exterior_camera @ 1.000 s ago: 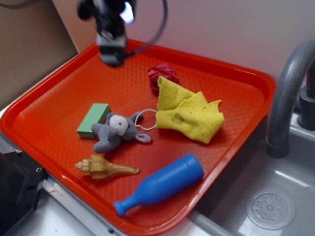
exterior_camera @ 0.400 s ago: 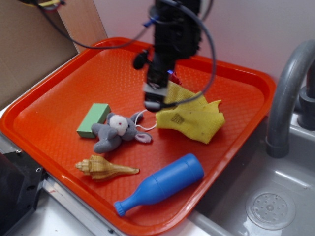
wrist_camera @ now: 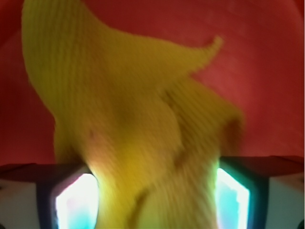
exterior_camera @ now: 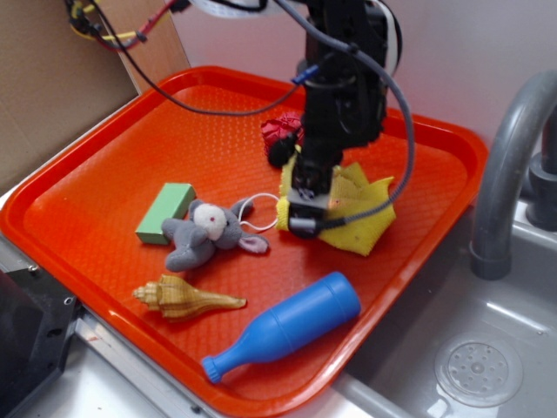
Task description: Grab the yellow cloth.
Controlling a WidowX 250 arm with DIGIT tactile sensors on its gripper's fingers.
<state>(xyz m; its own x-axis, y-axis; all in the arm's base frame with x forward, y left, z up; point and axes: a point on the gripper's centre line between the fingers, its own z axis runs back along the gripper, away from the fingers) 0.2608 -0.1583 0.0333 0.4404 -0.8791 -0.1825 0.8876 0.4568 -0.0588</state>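
Note:
The yellow cloth [exterior_camera: 361, 218] lies crumpled at the right middle of the orange tray [exterior_camera: 104, 157]. My gripper [exterior_camera: 303, 222] is down on the cloth's left part, its black arm hiding the cloth's upper left. In the wrist view the yellow cloth [wrist_camera: 133, 119] fills the space between my two fingers [wrist_camera: 76, 200], which stand wide apart on either side of it. The gripper [wrist_camera: 155, 200] is open around the cloth's folds.
A small red fabric ball [exterior_camera: 280, 131] sits just behind the cloth. A grey plush mouse [exterior_camera: 209, 231], a green block [exterior_camera: 165, 212], a shell [exterior_camera: 183, 299] and a blue bottle [exterior_camera: 287, 335] lie on the tray. A grey faucet [exterior_camera: 505, 174] and sink [exterior_camera: 470, 366] are at right.
The gripper has come from the tray's far left corner, rightward and down, onto the yellow cloth. The cloth and the other things have not moved.

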